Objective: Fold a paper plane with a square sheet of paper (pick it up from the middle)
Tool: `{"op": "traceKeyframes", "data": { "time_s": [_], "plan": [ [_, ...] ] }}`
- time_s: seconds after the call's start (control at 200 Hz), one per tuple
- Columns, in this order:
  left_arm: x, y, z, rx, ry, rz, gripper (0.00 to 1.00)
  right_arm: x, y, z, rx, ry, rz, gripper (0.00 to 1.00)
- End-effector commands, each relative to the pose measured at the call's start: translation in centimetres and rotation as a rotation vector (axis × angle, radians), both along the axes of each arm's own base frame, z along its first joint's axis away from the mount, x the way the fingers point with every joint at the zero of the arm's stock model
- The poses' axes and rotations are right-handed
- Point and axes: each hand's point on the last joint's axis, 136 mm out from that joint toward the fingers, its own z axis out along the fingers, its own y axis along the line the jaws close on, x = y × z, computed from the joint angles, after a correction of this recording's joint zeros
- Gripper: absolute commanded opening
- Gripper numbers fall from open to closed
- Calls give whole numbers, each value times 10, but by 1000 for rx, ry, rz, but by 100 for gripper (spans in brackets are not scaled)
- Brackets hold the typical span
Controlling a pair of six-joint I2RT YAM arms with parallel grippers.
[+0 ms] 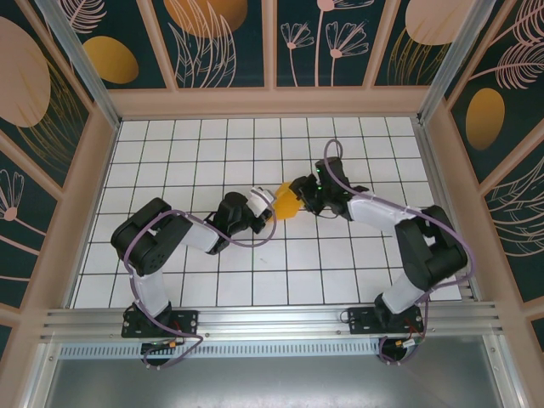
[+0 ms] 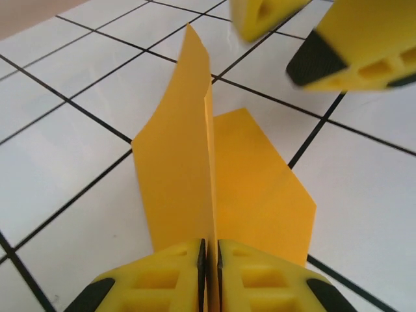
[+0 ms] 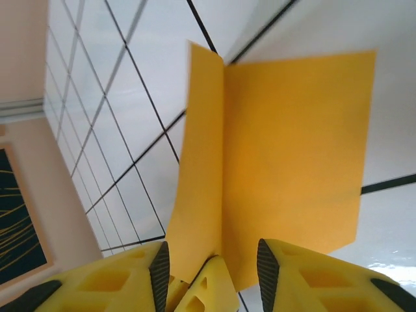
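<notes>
The square sheet of paper [image 1: 287, 205] is orange-yellow and folded along a centre crease into a paper plane shape, held just above the table's middle. In the left wrist view the paper [image 2: 182, 162] stands upright on its crease, one flap lying out to the right. My left gripper [image 2: 209, 248] is shut on the crease at its near end. My right gripper [image 3: 213, 260] is open, its pads on either side of the paper [image 3: 292, 143] and apart from it. The left fingertips [image 3: 203, 289] show between them. In the top view both grippers meet at the paper, left [image 1: 270, 202] and right [image 1: 303, 197].
The white tiled table [image 1: 212, 136] with black grid lines is walled by tan frames and dark painted panels [image 1: 110, 59]. Both arms reach inward from the near rail [image 1: 272, 321]. The right gripper's yellow fingers [image 2: 364, 55] hang just beyond the paper's far end.
</notes>
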Motion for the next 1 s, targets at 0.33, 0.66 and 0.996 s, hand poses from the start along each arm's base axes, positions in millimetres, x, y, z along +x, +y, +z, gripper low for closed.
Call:
{"op": "traceKeyframes", "data": {
  "time_s": [0.33, 0.66, 0.996],
  "plan": [
    [-17, -17, -5, -274, 433, 85, 11, -10, -2, 7, 6, -224, 165, 41],
    [-16, -15, -16, -399, 659, 161, 12, -8, 13, -15, -9, -188, 257, 38],
    [-12, -13, -25, -442, 783, 185, 14, -4, 28, -34, -79, -156, 327, 38]
  ]
}}
